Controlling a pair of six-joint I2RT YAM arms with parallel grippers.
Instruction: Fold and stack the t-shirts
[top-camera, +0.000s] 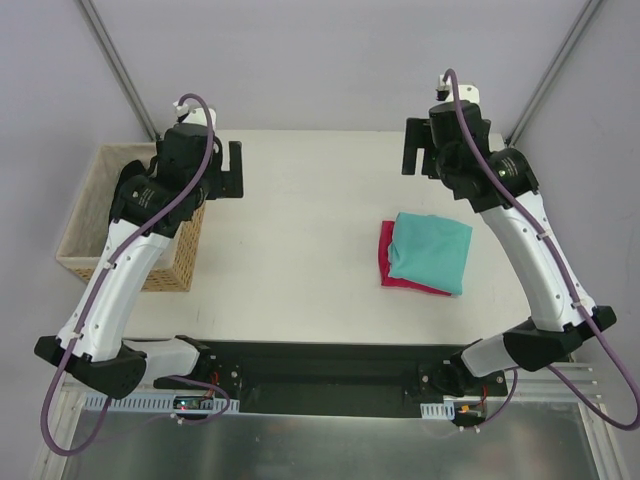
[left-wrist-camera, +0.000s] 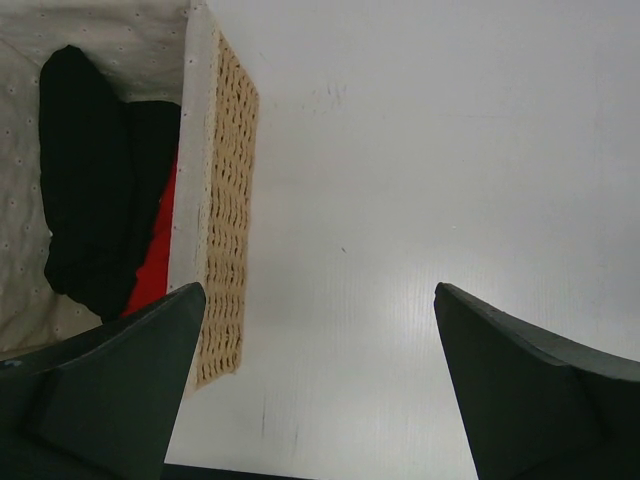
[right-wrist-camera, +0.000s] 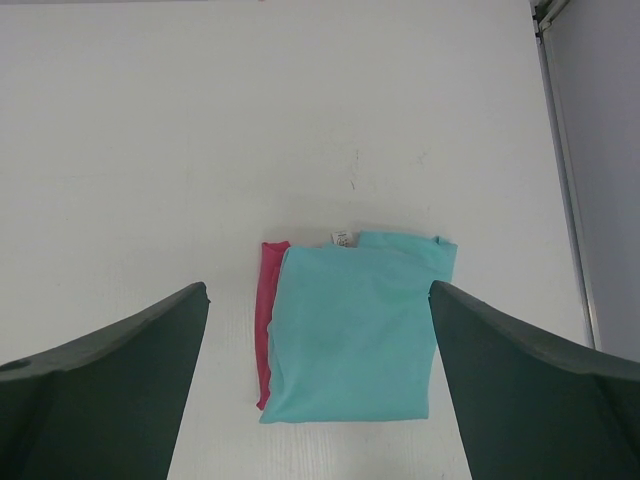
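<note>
The folded teal t-shirt (top-camera: 430, 252) lies on top of the folded magenta-pink t-shirt (top-camera: 385, 255) on the table's right half. In the right wrist view the teal shirt (right-wrist-camera: 355, 335) covers most of the pink one (right-wrist-camera: 268, 310), whose left edge shows. My right gripper (top-camera: 418, 150) is open and empty, raised beyond the stack at the far side. My left gripper (top-camera: 232, 170) is open and empty, raised near the basket's far right corner.
A wicker basket (top-camera: 75, 250) with a pale liner stands at the table's left edge. In the left wrist view it holds a black garment (left-wrist-camera: 85, 200) over something red (left-wrist-camera: 155, 265). Metal frame posts stand at the back corners.
</note>
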